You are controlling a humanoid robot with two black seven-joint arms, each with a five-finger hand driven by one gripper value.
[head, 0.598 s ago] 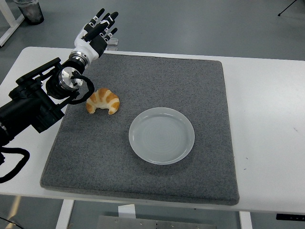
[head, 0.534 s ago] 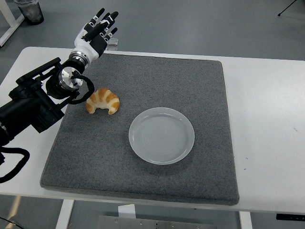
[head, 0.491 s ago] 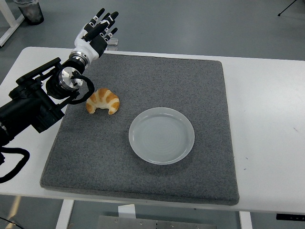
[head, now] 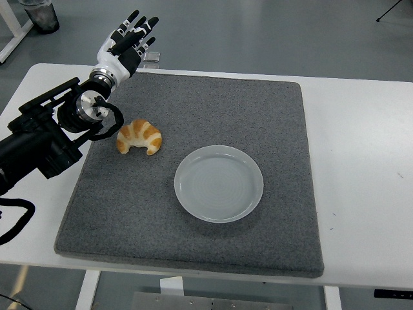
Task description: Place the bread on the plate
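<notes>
Fingers of left hand spread wide, holding nothing, up beyond croissant. Bring hand down over croissant, cup both horns, lift clear, centre on plate.

golden-brown bread, pale grey plate, dark grey mat

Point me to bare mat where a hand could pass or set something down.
Free: the mat behind the plate, its right strip, and the near edge in front. Crowded: far-left corner, where the left hand and arm sit beside the croissant.
</notes>
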